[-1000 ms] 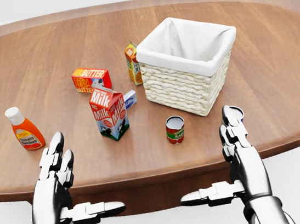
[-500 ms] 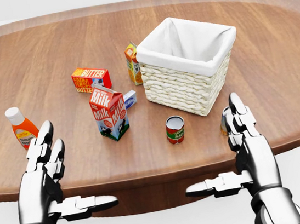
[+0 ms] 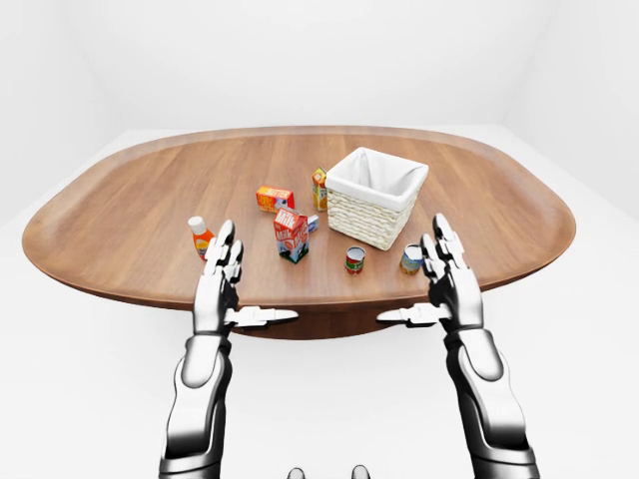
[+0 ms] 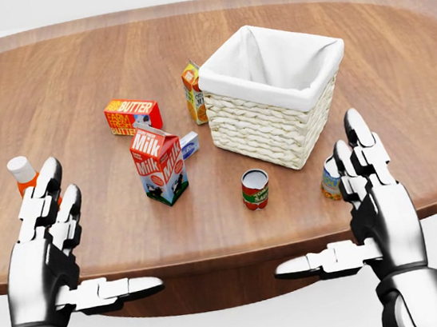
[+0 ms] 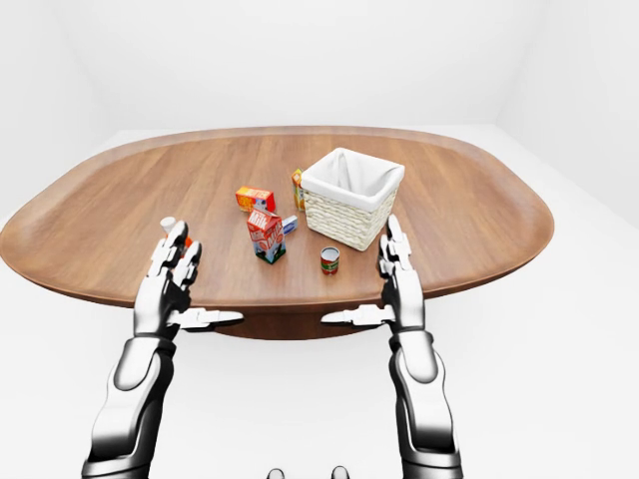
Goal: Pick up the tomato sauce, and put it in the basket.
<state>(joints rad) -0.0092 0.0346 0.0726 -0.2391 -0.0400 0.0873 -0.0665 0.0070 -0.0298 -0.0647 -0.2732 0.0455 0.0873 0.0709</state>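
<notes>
Your tomato sauce can [image 4: 255, 188], red-labelled with a pale lid, stands upright on the desk [image 4: 403, 99] near its lower edge in the head view, just below the white-lined wicker basket [image 4: 274, 96]. Bare wood surrounds it. Both hands, left [image 4: 43, 249] and right [image 4: 378, 199], hover well apart from it, fingers [image 4: 357, 131] spread, holding nothing.

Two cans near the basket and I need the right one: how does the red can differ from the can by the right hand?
The red can stands in full view below the basket, red and green labelled. The other can is pale with blue and yellow, and the right hand partly hides it in the head view. Both stand upright on the table.
</notes>
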